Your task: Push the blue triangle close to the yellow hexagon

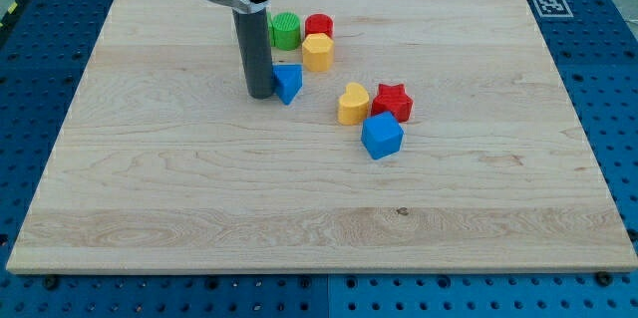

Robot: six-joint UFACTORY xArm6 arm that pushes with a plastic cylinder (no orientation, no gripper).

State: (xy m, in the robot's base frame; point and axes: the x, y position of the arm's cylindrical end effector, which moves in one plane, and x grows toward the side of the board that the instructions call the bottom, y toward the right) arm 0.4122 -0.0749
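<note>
The blue triangle (289, 82) lies on the wooden board, just below and left of the yellow hexagon (317, 52), with a small gap between them. My tip (259, 95) stands right against the blue triangle's left side. The rod rises from there to the view's top.
A green cylinder (285, 30) and a red cylinder (319, 26) sit just above the yellow hexagon. A yellow heart (352, 105), a red star (393, 102) and a blue cube (382, 136) cluster to the right of centre. The board (150, 178) lies on a blue perforated table.
</note>
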